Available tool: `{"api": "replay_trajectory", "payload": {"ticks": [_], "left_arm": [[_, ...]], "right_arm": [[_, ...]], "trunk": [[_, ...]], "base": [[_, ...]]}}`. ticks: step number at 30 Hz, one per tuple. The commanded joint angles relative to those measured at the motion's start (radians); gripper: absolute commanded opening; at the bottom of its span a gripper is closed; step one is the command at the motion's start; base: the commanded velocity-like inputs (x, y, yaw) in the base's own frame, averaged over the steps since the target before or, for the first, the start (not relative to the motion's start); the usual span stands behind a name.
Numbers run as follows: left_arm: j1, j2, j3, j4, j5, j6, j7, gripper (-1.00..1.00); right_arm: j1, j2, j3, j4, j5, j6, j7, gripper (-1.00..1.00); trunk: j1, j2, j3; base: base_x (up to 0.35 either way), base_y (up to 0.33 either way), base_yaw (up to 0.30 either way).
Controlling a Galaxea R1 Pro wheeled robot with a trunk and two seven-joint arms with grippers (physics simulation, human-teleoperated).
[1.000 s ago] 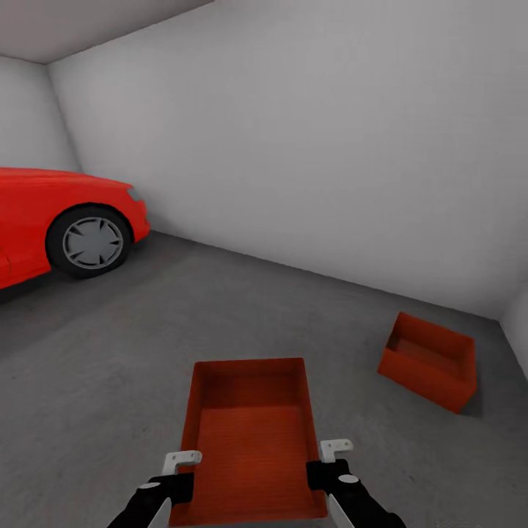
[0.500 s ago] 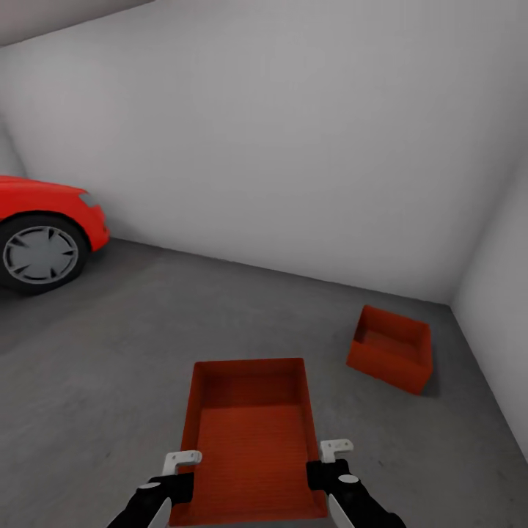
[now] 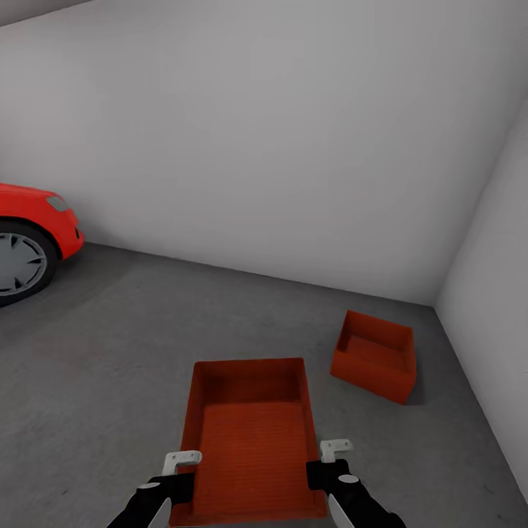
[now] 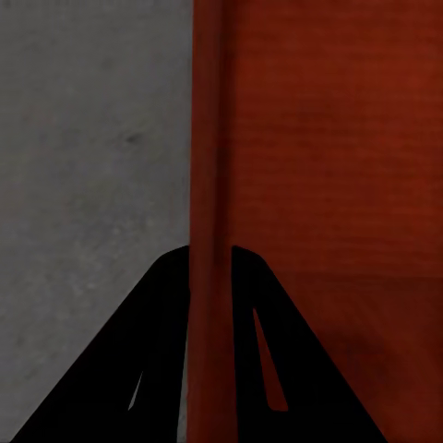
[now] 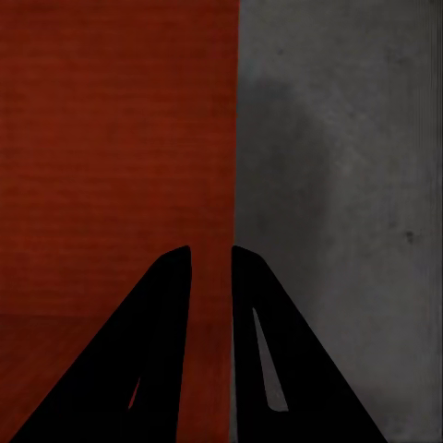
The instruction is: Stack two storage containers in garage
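Between the two end effectors, low in the head view, sits the carried storage container (image 3: 249,433), open top up, long axis running away from the robot. Left end effector (image 3: 178,469) is at its left wall near the robot-side end; right end effector (image 3: 330,458) is at the right wall, level with the left one. Both forearms come up from the bottom edge, black, roughly symmetric, white L-shaped brackets on top of the grippers.

Left wrist view: left end effector (image 4: 210,268) has its two black fingers (image 4: 157,351) narrowly spaced, one on each side of the orange-red wall (image 4: 208,185), which runs straight through the gap. Closed on the wall. Grey concrete floor (image 4: 92,138) lies on the outer side, container interior on the other.

Right wrist view: right end effector (image 5: 211,268) shows the same narrow gap, the container's wall edge (image 5: 217,166) passing between the fingers (image 5: 152,351); clamped on it likewise. Floor (image 5: 341,185) on the outer side.

Ahead and to the right of the right end effector, well apart from the held container, the second storage container (image 3: 374,353) rests on the floor (image 3: 132,330), turned at an angle, near the corner where two grey-white walls (image 3: 279,147) meet. Far to the left of the left end effector: front of a red car (image 3: 37,213) with one wheel (image 3: 18,264).
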Motion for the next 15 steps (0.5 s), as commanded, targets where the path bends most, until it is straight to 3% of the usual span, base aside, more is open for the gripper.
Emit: {"api": "replay_trajectory", "payload": {"ticks": [1,6,15], "left_arm": [[-0.001,0.001,-0.008,-0.038,0.023,0.0,0.01,-1.0],[-0.001,0.001,-0.008,-0.038,0.024,0.0,0.01,-1.0],[-0.001,0.001,-0.008,-0.038,0.023,0.0,0.009,-1.0]], "right_arm": [[0.0,-0.001,0.009,0.0,-0.02,0.004,-0.005,-1.0],[0.0,-0.001,0.009,0.0,-0.02,0.004,-0.005,-1.0],[0.0,-0.001,0.009,0.0,-0.02,0.004,-0.005,-1.0]], "trunk": [[0.0,0.0,-0.001],[0.0,0.0,0.0],[0.0,0.0,0.003]], "base": [[0.273,-0.183,-0.002],[0.275,-0.182,-0.103],[0.275,-0.182,-0.221]]}}
